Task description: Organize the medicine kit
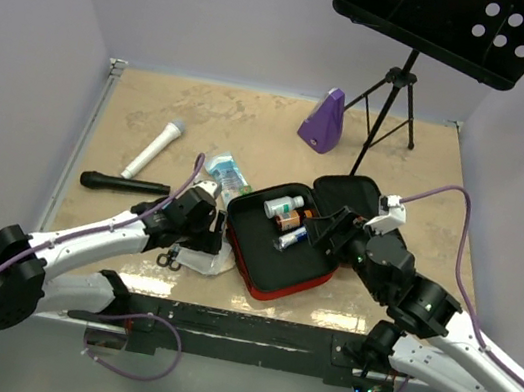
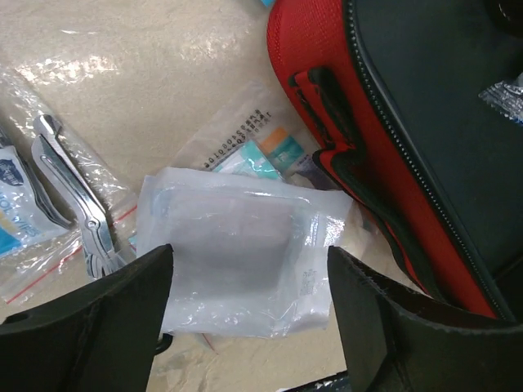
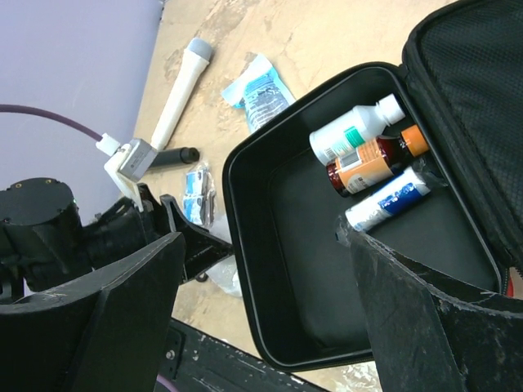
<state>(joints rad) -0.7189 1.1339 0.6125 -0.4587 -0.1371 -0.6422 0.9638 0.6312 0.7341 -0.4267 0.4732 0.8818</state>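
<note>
1. We see a tan table (image 1: pixel 156 106) walled in pale purple, with both arms reaching in from its near edge.
2. A black music stand (image 1: pixel 444 25) rises at the far right, its tripod feet on the table.
3. The medicine kit (image 1: pixel 266 258) lies open near the middle of the table, just in front of the arms. Its red shell faces down, the black tray is towards us and the lid is folded back to the right.
4. The right gripper (image 3: pixel 261 278) hovers over the tray. Its fingers are spread wide and grip nothing.
5. The left gripper (image 2: pixel 249 278) hangs just left of the kit's red wall. Its fingers are also spread wide, framing a clear plastic packet (image 2: pixel 245 261) that lies flat on the table.
6. A purple metronome (image 1: pixel 324 121) stands far back, near the stand's legs.
7. A white microphone (image 1: pixel 154 149) and a black microphone (image 1: pixel 124 184) lie at the left, well apart from the kit.
8. Against the tray's far wall lie a white bottle (image 3: pixel 355 131), an amber bottle (image 3: pixel 372 163) and a silver-blue tube (image 3: pixel 388 200), side by side.
9. A blue packet (image 1: pixel 229 172) sits just beyond the kit's left corner.
10. Bagged metal scissors (image 2: pixel 78 204) rest left of the clear packet.
</note>
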